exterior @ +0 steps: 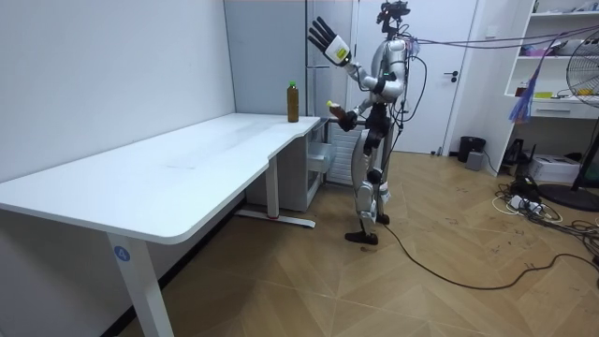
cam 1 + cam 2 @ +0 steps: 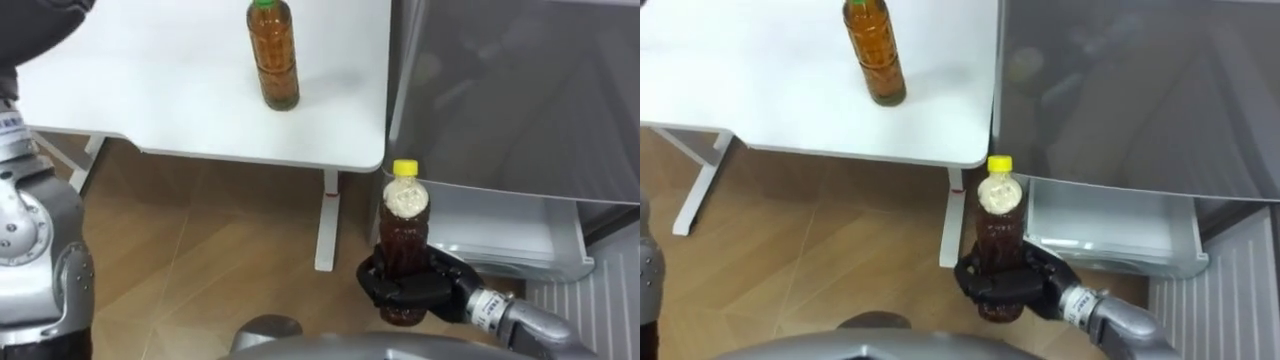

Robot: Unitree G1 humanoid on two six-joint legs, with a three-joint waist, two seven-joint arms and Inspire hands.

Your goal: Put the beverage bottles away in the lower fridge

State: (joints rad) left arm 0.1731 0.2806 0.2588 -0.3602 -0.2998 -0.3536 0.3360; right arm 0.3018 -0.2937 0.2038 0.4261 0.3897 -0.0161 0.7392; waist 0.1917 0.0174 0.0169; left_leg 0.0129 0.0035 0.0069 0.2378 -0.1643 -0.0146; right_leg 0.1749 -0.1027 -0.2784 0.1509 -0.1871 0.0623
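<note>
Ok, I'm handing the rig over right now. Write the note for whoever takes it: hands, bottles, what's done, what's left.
Right hand: shut on the yellow-capped bottle, held upright over the floor, just in front of the fridge's lower drawer, which looks pulled out.
Left hand: open, raised high, holding nothing.
Green-capped bottle: stands on the table, near the end by the fridge.
Done: one bottle is in hand. No bottle is visible in the drawer.
Left: put the held bottle in the drawer, then do the same with the one on the table.
</note>
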